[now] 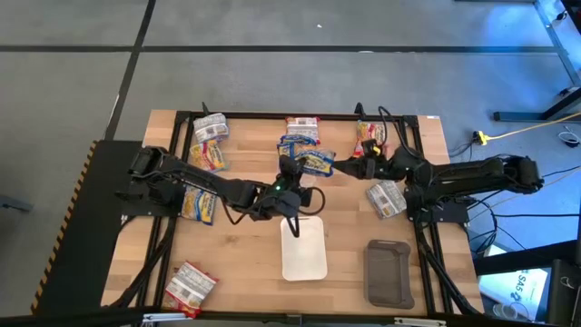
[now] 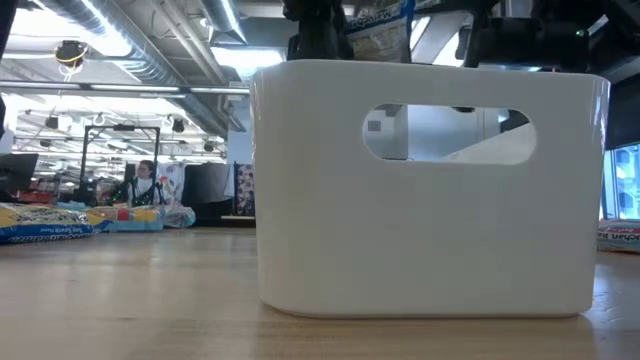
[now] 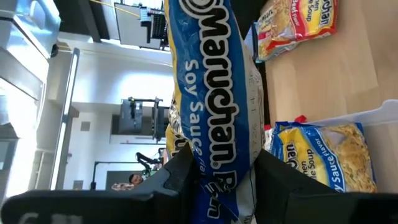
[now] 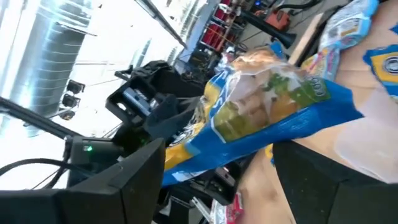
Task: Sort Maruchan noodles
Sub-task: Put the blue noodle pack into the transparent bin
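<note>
A blue-yellow Maruchan noodle packet (image 3: 214, 93) hangs in the air over the middle of the table (image 1: 313, 164), just beyond the far end of the white tray (image 1: 304, 259). My left gripper (image 3: 214, 171) is shut on it. My right gripper (image 4: 230, 186) stands open close to the packet's other end (image 4: 329, 99), coming from the table's right (image 1: 356, 168); I cannot tell whether its fingers touch the packet. The low view shows the packet (image 2: 380, 35) above the tray, between the two dark grippers. More packets lie about the table. My left gripper pinches one short end of the blue-yellow packet (image 3: 217, 155) between its two fingers. The fingers come roughly level from the table's left and lie along the packet. The packet sticks out past the fingertips, lifted clear of the table and the tray.
A dark grey tray (image 1: 388, 271) sits right of the white tray (image 2: 430, 200). Packets lie at the far left (image 1: 211, 127), left (image 1: 198, 204), near left (image 1: 191, 286), far middle (image 1: 302, 127), far right (image 1: 369, 136) and right (image 1: 386, 198).
</note>
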`<state>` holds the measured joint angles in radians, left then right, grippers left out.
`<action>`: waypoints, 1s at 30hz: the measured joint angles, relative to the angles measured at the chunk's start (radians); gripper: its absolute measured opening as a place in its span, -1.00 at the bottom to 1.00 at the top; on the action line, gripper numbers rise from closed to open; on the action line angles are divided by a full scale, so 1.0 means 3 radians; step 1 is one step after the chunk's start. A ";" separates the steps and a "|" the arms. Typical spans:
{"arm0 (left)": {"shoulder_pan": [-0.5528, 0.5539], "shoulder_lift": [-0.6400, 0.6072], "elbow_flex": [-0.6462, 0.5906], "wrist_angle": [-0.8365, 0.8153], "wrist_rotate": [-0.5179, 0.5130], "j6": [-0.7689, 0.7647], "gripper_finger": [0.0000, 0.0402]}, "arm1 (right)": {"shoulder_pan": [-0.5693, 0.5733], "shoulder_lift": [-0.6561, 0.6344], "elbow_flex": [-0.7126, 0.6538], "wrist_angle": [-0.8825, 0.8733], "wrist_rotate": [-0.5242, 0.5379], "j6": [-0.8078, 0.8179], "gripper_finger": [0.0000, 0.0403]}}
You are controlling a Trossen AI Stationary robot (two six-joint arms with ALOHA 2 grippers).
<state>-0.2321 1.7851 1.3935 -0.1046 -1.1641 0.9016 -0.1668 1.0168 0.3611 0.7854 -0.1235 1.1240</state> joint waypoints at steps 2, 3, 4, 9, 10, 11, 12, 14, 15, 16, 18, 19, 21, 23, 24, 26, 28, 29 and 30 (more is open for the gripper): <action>0.0000 0.0000 0.0000 0.0048 0.0012 0.0006 -0.47 | 0.0001 0.0000 0.0000 -0.0049 0.0036 0.0014 0.33; 0.0000 0.0000 -0.0001 0.0075 0.0016 0.0021 -0.47 | 0.0008 0.0000 0.0000 -0.0069 0.0078 0.0025 0.33; 0.0000 0.0000 -0.0001 0.0106 0.0014 0.0071 -0.47 | 0.0009 0.0000 0.0000 -0.0079 0.0100 0.0066 0.33; 0.0000 0.0000 0.0001 0.0215 0.0073 0.0186 -0.46 | 0.0009 0.0000 0.0000 -0.0077 0.0329 0.0233 0.33; 0.0001 0.0000 0.0000 0.0216 0.0083 0.0205 -0.46 | 0.0009 0.0000 0.0000 -0.0078 0.0397 0.0285 0.33; 0.0001 0.0000 -0.0001 0.0218 0.0086 0.0237 -0.45 | 0.0009 0.0000 0.0000 -0.0078 0.0457 0.0351 0.33; 0.0001 0.0000 0.0001 0.0227 0.0088 0.0255 -0.45 | 0.0009 0.0000 0.0000 -0.0072 0.0511 0.0405 0.33; 0.0001 0.0000 0.0000 0.0234 0.0112 0.0258 -0.45 | 0.0009 0.0000 0.0003 -0.0060 0.0593 0.0480 0.33; 0.0001 0.0000 0.0000 0.0232 0.0131 0.0258 -0.45 | 0.0009 0.0000 0.0016 -0.0071 0.0602 0.0503 0.33; 0.0004 0.0000 0.0001 0.0233 0.0144 0.0257 -0.45 | 0.0009 0.0005 0.0037 -0.0090 0.0596 0.0506 0.33; 0.0006 0.0000 0.0001 0.0254 0.0150 0.0260 -0.44 | 0.0012 0.0055 0.0089 -0.0083 0.0536 0.0506 0.33; 0.0012 0.0000 0.0001 0.0263 0.0158 0.0260 -0.44 | 0.0013 0.0084 0.0119 -0.0090 0.0467 0.0506 0.33; 0.0014 -0.0001 0.0001 0.0267 0.0178 0.0260 -0.44 | 0.0012 0.0196 0.0203 -0.0089 0.0338 0.0503 0.33; 0.0017 -0.0001 0.0000 0.0265 0.0189 0.0261 -0.44 | 0.0013 0.0315 0.0273 -0.0109 0.0260 0.0497 0.33; 0.0017 -0.0001 0.0000 0.0263 0.0188 0.0261 -0.44 | 0.0013 0.0381 0.0307 -0.0107 0.0238 0.0496 0.33; 0.0017 -0.0001 0.0000 0.0260 0.0168 0.0261 -0.44 | 0.0006 0.0484 0.0352 -0.0110 0.0164 0.0491 0.33; 0.0014 -0.0001 -0.0001 0.0254 0.0127 0.0261 -0.44 | 0.0005 0.0560 0.0400 -0.0108 0.0095 0.0440 0.32; 0.0011 -0.0001 0.0000 0.0250 0.0105 0.0261 -0.44 | 0.0005 0.0581 0.0422 -0.0109 0.0060 0.0412 0.30; 0.0009 -0.0001 -0.0001 0.0250 0.0086 0.0260 -0.44 | 0.0004 0.0594 0.0439 -0.0106 0.0024 0.0382 0.26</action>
<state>-0.2293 1.7847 1.3933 -0.0297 -1.1384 0.9795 -0.1658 1.1949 0.4929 0.7536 -0.1164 1.2385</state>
